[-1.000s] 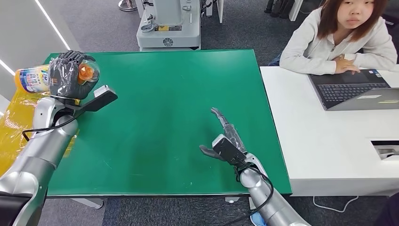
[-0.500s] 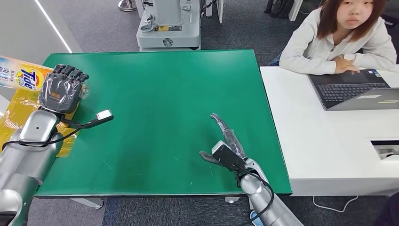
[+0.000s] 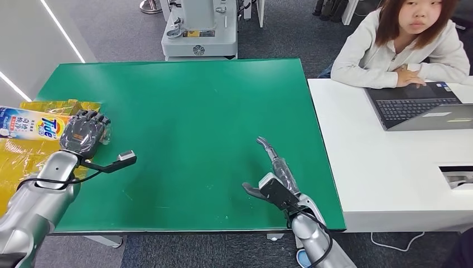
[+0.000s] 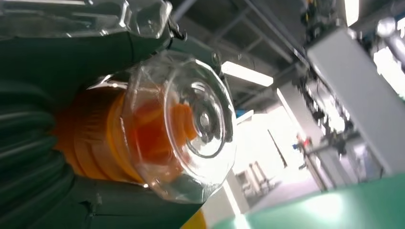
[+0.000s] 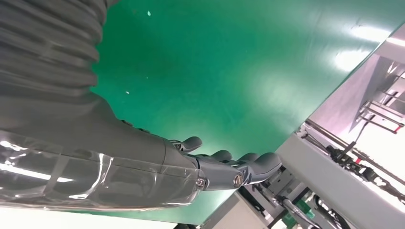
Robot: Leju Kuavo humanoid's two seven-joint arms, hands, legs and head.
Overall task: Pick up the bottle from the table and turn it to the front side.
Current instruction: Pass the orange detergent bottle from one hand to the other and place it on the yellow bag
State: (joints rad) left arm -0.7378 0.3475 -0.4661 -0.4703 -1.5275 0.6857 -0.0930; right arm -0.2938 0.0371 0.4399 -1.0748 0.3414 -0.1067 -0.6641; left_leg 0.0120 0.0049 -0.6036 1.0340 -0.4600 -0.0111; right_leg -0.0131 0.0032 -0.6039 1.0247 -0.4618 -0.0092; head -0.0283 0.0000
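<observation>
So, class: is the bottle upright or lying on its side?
On its side. The left robot hand grips the bottle near its cap, and the label reads sideways, running out past the table edge.

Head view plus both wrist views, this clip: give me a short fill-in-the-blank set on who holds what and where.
1. The bottle is gripped by the robot's ______ hand.
2. The right hand hovers with fingers apart over the ______ table.
3. In the left wrist view, under the bottle's clear cap sits a neck coloured ______.
4. The person sits at a white desk behind an open ______.

Missing words: left; green; orange; laptop
</observation>
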